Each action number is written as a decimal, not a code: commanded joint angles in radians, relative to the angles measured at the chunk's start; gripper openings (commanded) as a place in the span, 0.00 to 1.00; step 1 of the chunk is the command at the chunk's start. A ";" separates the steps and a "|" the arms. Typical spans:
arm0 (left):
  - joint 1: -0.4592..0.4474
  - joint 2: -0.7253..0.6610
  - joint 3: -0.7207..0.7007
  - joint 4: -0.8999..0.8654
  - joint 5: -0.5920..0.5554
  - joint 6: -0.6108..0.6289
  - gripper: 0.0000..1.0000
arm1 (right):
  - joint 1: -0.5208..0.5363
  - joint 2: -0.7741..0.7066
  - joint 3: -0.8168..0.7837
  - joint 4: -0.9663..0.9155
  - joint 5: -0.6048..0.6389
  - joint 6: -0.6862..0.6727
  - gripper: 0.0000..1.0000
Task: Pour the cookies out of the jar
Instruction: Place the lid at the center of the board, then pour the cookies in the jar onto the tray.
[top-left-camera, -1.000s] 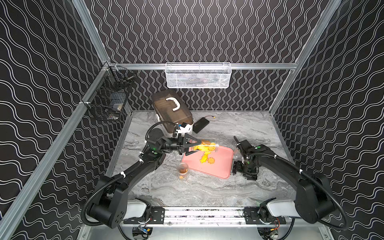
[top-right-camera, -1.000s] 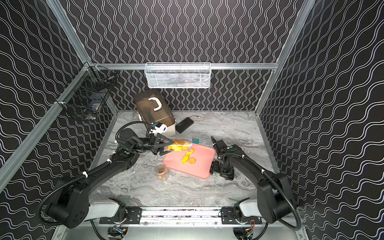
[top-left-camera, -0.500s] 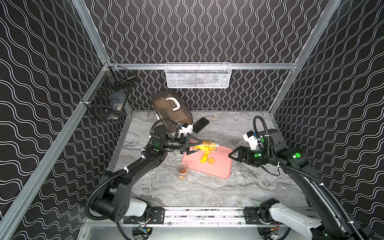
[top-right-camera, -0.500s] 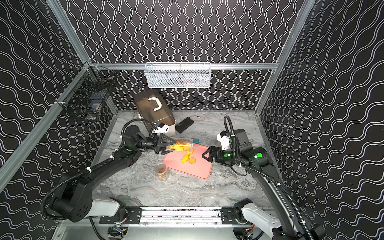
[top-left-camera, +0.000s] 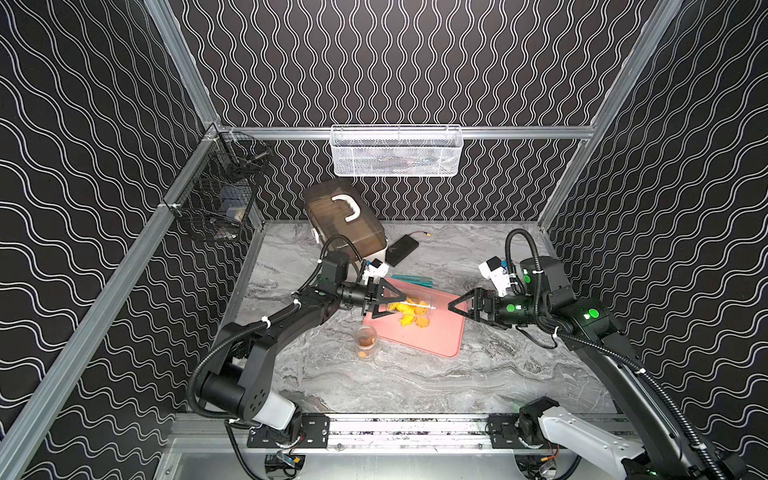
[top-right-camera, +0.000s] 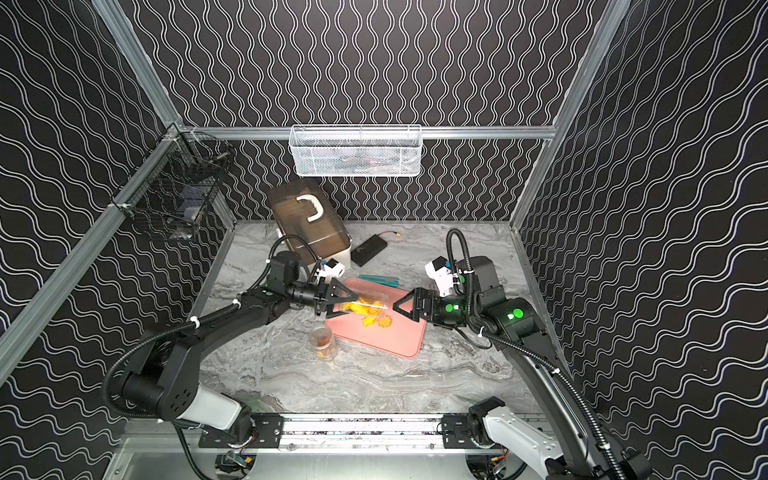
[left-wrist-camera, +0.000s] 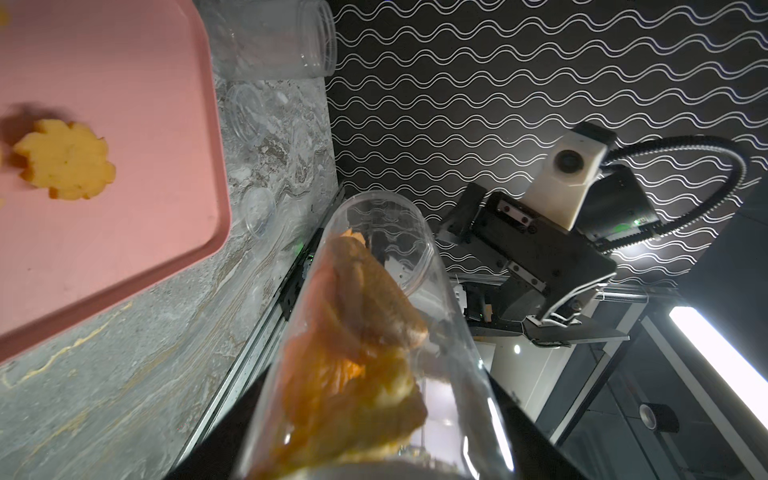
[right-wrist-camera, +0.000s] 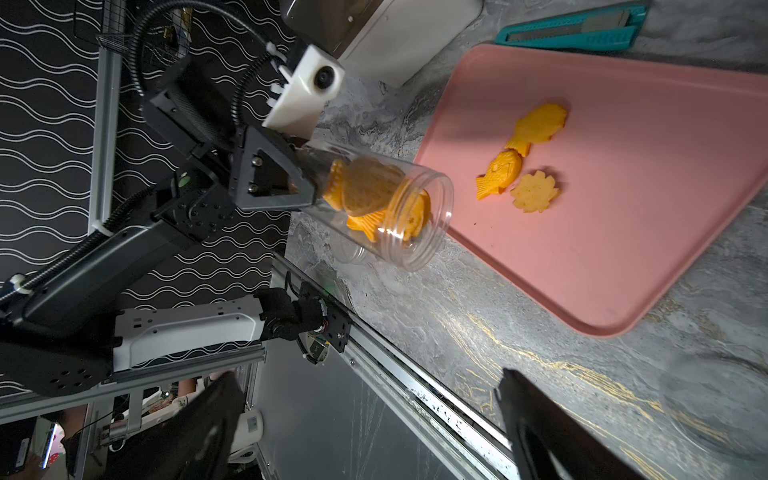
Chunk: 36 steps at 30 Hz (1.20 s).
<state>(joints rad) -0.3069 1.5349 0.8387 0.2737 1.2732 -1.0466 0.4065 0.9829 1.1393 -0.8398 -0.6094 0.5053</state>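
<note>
Pouring is partly done. The left gripper (top-left-camera: 397, 306) is clamped on the closed end of the clear jar (right-wrist-camera: 386, 208). The jar lies almost on its side, with its open mouth facing the pink tray (top-left-camera: 436, 343). Three cookies (right-wrist-camera: 500, 174) lie on the tray, and more sit packed inside the jar. The right gripper (top-left-camera: 455, 308) hangs near the tray, spread wide and holding nothing. Next, I think, the jar's mouth must tip lower, maybe with a little shake, so the rest slide out.
</note>
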 joint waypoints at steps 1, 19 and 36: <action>0.002 0.047 -0.033 0.252 0.026 -0.079 0.67 | -0.001 -0.006 -0.001 0.013 -0.004 -0.009 1.00; 0.010 0.414 -0.096 1.229 0.015 -0.741 0.67 | -0.004 -0.045 -0.117 0.006 0.025 -0.020 1.00; 0.053 0.223 0.097 -0.306 -0.064 0.354 0.71 | -0.005 -0.032 -0.138 0.039 0.010 -0.001 1.00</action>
<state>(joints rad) -0.2562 1.7809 0.8577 0.5678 1.2469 -1.1664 0.4011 0.9512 1.0042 -0.8288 -0.5892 0.5007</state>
